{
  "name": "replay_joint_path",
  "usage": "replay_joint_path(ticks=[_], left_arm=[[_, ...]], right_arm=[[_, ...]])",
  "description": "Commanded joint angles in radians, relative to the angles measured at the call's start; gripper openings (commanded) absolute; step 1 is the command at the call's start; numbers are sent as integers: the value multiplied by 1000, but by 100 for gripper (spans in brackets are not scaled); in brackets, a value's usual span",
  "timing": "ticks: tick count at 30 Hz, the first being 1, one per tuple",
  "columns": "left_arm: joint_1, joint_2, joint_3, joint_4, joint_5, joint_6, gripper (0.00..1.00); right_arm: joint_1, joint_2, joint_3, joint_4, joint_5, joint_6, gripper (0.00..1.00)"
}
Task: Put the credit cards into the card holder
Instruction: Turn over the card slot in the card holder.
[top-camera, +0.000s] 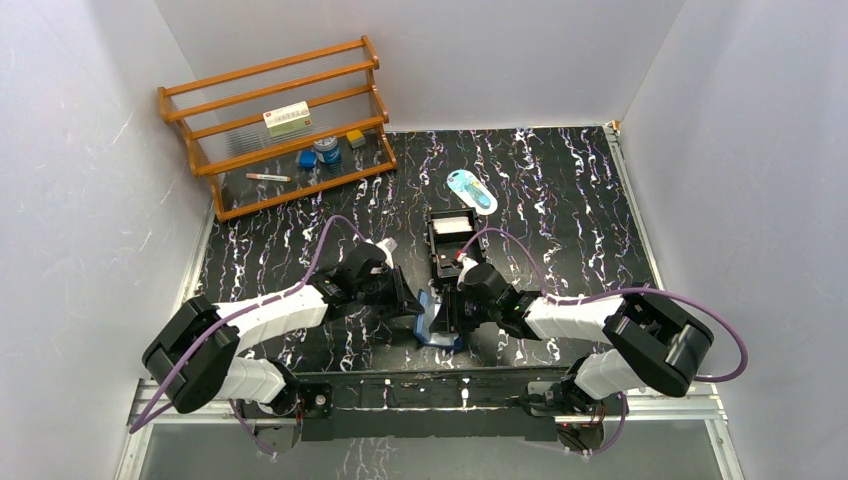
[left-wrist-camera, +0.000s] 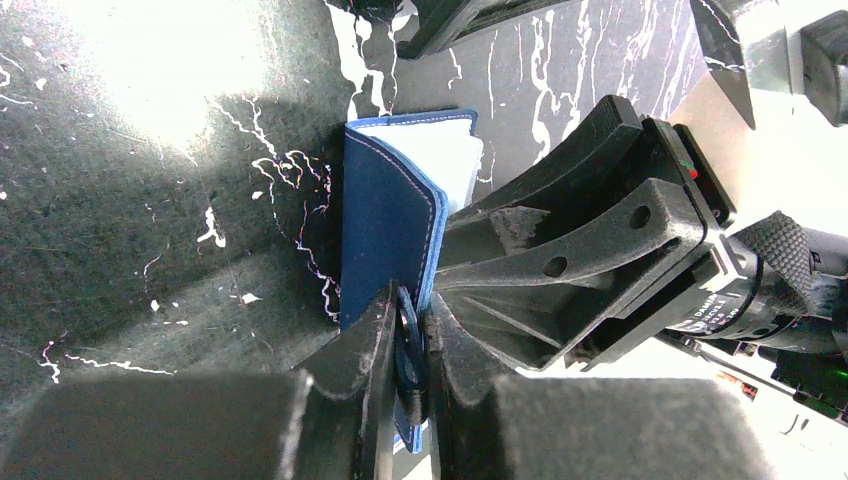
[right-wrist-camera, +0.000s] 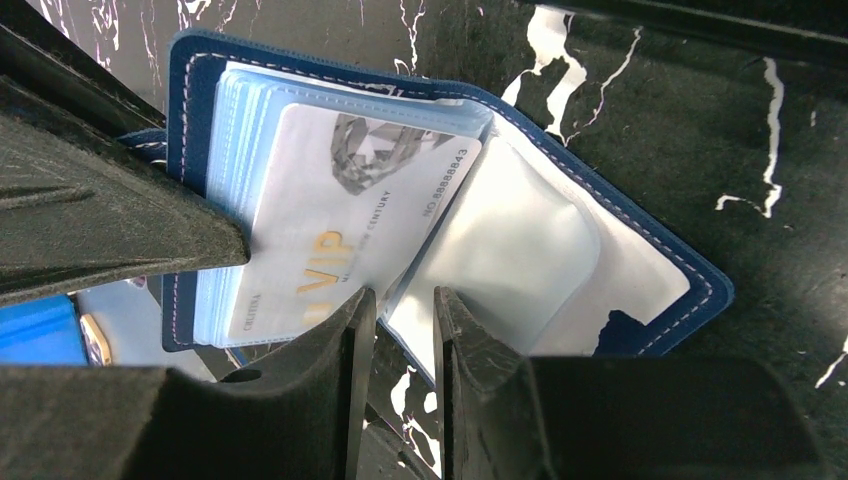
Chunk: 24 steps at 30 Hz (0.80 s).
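Observation:
The navy-blue card holder (right-wrist-camera: 640, 250) lies opened at the near middle of the table, its clear pockets (right-wrist-camera: 520, 230) facing my right wrist camera. One of the credit cards (right-wrist-camera: 340, 210), white with gold VIP lettering, sits slanted in a pocket on the left half. My left gripper (left-wrist-camera: 408, 300) is shut on the edge of the holder's navy cover (left-wrist-camera: 385, 220), holding that side up. My right gripper (right-wrist-camera: 403, 300) stands open just in front of the holder's spine, with only a pocket's edge and bare table in the gap. In the top view the holder (top-camera: 437, 328) shows between both grippers.
A black open tray (top-camera: 437, 250) with a pale flat stack at its far end stands just behind the grippers. A light blue oval packet (top-camera: 470, 190) lies beyond it. A wooden rack (top-camera: 275, 125) with small items fills the far left corner. White walls close three sides.

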Motion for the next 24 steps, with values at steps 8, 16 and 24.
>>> replay_joint_path(ticks=[8, 16, 24], left_arm=[[-9, -27, 25, 26, 32, 8, 10], [-12, -40, 6, 79, 47, 4, 6], [-14, -24, -4, 90, 45, 1, 2]], right_arm=[[-2, 19, 12, 0, -15, -21, 36], [-2, 32, 13, 7, -28, -21, 37], [-7, 11, 13, -7, -27, -26, 38]])
